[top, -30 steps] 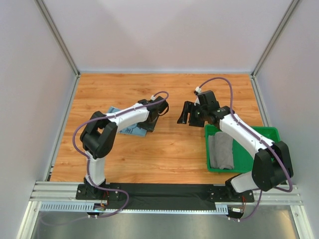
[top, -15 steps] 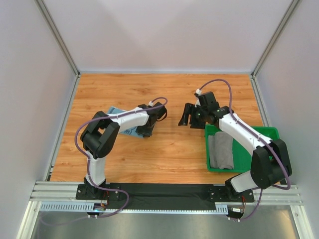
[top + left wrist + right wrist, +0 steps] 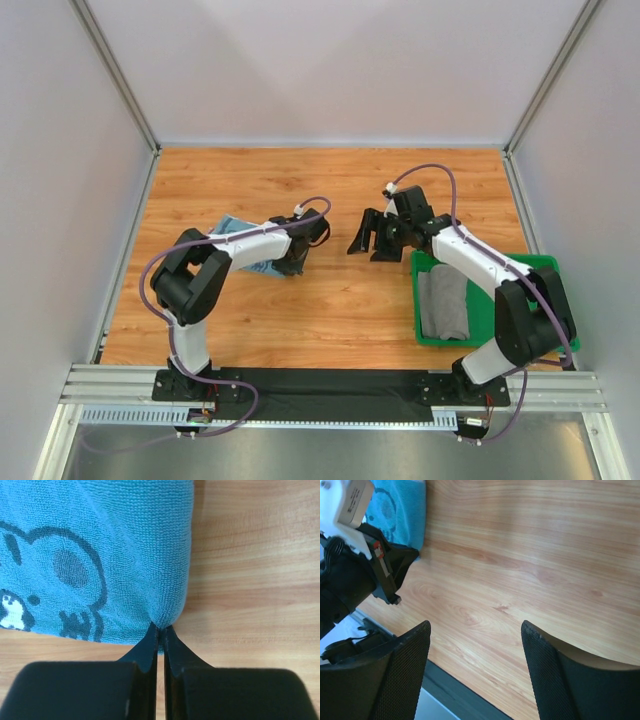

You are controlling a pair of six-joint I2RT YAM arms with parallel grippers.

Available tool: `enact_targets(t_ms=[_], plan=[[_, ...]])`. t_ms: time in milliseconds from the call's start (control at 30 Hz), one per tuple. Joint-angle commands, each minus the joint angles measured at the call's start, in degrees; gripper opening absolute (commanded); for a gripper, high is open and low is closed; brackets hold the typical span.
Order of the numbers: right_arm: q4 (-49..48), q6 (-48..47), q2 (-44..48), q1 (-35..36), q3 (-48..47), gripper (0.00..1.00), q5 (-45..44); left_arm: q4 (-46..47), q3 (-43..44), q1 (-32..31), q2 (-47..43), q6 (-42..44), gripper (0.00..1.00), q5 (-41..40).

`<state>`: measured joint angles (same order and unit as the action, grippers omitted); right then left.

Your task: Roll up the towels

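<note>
Top external view: green tray on the right part of the wood table, close to the right arm's base. Inside the green tray, at its left end, grey towel lying long-ways as a soft strip. Well to the left of the green tray, blue towel flat on the wood, partly hidden under the left arm. Left claw down at the blue towel's corner nearest the green tray, clenched tight, both black tips pressed together with a little bit of the cloth edge pinched between them. Cloth pulled up into a small soft bump right at the tips. Dark cartoon drawing on the blue cloth, with a small white shape at its edge, on the side away from the green tray. Right claw just left of the green tray's far left corner, between the tray and the blue towel, fingers spread wide and let go, holding nothing. Right wrist view: only bare wood between the two black fingers, with the left claw and a bit of blue cloth farther off, on the side away from the green tray.
</note>
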<state>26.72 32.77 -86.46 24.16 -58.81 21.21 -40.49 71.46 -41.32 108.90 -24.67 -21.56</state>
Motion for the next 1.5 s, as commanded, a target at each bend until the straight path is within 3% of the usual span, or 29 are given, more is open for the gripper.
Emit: enact_targets(t_ms=[0,167,367,700,1000,1100,1200,1233,1333,1467], plan=[[-7.02,5.26,-3.71,-0.26,0.89,0.75,6.55,4.53,-5.52,-0.6,-4.74,-1.88,0.0,9.67],[-11.25,9.76,-11.17,0.88,-0.6,0.77,9.55,8.49,-10.72,-0.69,-14.75,-3.9,0.0,16.79],[-12.92,13.01,-20.14,5.8,-6.58,0.78,11.57,10.69,-14.77,-1.22,-20.74,-5.48,0.0,19.45],[-20.38,17.76,-24.02,10.2,-8.43,0.79,13.24,12.01,-18.9,-1.57,-21.98,-6.45,0.0,19.89],[-16.08,15.65,-29.2,12.05,-12.99,0.78,10.16,13.16,-18.64,-1.92,-22.86,-5.48,0.0,21.12],[-16.7,16.09,-31.58,12.14,-13.61,0.68,9.81,12.81,-18.64,-2.01,-22.86,-5.13,0.0,22.26],[-15.48,15.31,-32.55,12.05,-13.97,0.42,8.5,12.54,-19.17,-2.19,-23.21,-5.22,0.0,22.27],[-14.95,14.61,-32.46,12.05,-13.88,0.26,7.89,12.54,-19.34,-2.19,-23.38,-5.22,0.0,22.18],[-10.74,12.68,-31.06,11.7,-13.97,0.01,3.76,12.37,-19.69,-2.19,-23.65,-5.57,0.0,22.35],[-5.11,9.94,-29.13,10.73,-14.06,0.02,-1.69,12.8,-19.52,-2.45,-24.0,-6.1,0.0,23.67]])
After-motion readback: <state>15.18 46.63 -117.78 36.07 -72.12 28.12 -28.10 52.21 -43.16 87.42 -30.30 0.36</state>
